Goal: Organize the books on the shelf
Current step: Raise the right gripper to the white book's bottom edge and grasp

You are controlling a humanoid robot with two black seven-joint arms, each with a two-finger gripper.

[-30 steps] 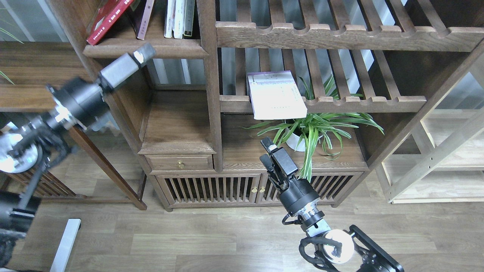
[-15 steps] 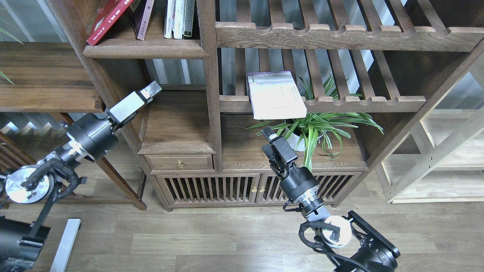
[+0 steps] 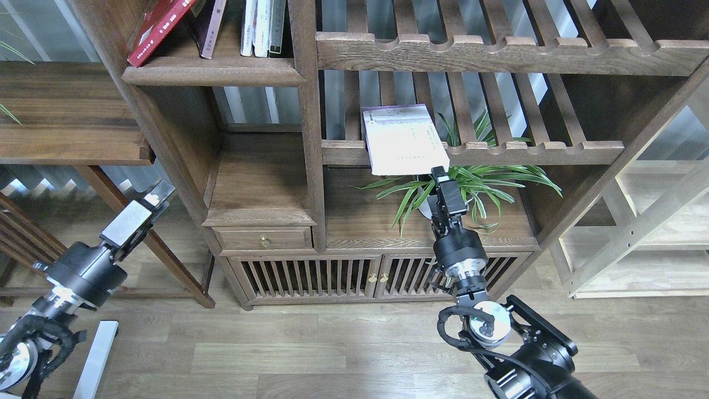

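Observation:
A pale white-lavender book (image 3: 404,141) lies flat on a slatted rack, overhanging its front rail. On the dark-brown shelf (image 3: 213,72) at top left, a bright red book (image 3: 158,26) leans steeply right with a maroon-pink one (image 3: 213,30) beside it. My right gripper (image 3: 441,173) points up just below the pale book's lower right corner, dark and narrow, its fingers not distinguishable. My left gripper (image 3: 158,194) is low at the left, far from the shelf, holding nothing, and its fingers show as one grey tip.
Upright white books (image 3: 263,27) stand at the shelf's right end. A potted spider plant (image 3: 465,188) sits right behind the right gripper. A slatted rack rail (image 3: 498,52) crosses the top. A side table (image 3: 66,111) is at left and a pale wood rack (image 3: 653,221) at right.
My left arm has dropped from under the shelf down to the lower left. My right gripper has moved forward and right, up to the pale book's corner.

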